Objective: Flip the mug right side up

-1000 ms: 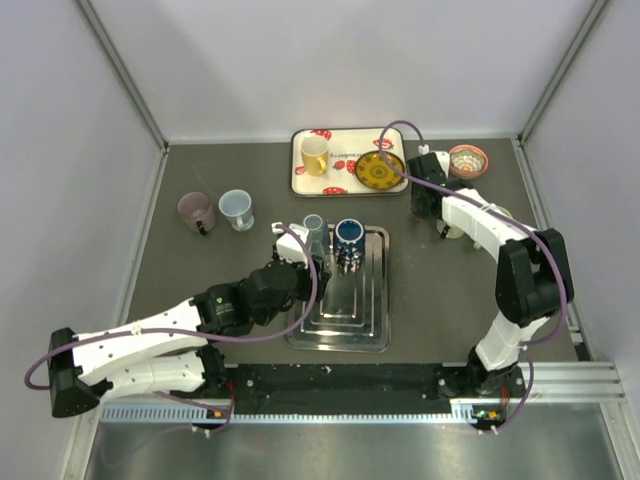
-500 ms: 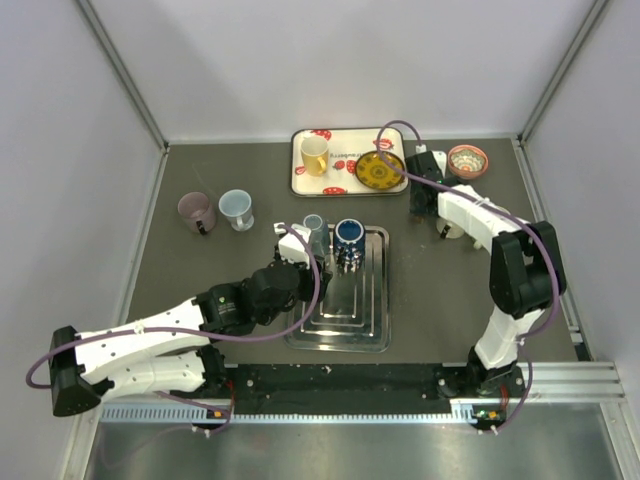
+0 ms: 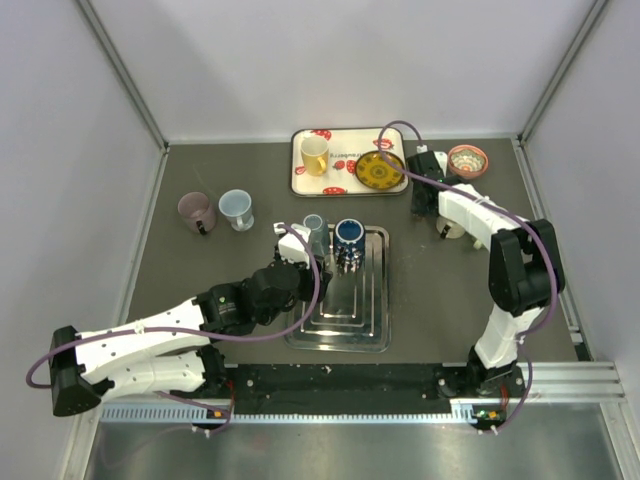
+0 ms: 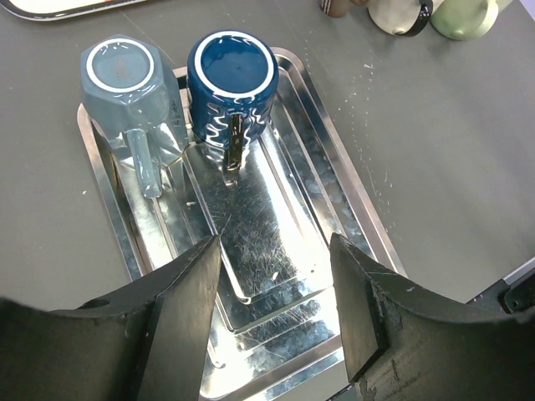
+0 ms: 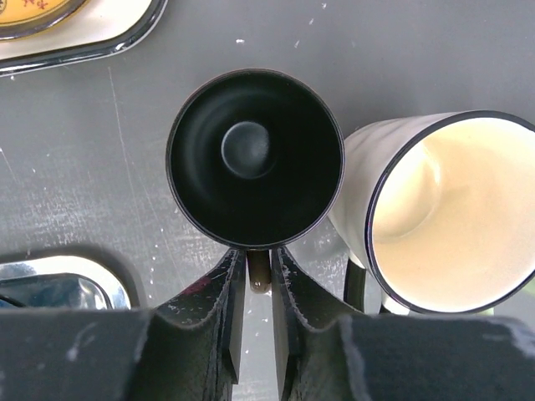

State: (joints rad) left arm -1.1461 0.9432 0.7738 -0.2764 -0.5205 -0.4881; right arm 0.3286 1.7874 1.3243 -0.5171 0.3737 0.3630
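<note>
Black mug (image 5: 251, 159) stands mouth-up on the table (image 5: 100, 175), empty dark inside, right of the white tray (image 5: 125, 38); right gripper (image 5: 257, 280) pinched on its handle at the near side. Cream mug (image 5: 443, 217) just beside it on the right, contact unclear. Bare table left of the mug, steel tray (image 4: 368, 225) corner near. Left gripper (image 4: 274, 251) part open over the steel tray; grey-blue mug (image 4: 125, 79) and dark blue mug (image 4: 232, 75) side by side at its far end

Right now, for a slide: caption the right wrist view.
Right tool grips upright black mug by handle, cream mug beside.
</note>
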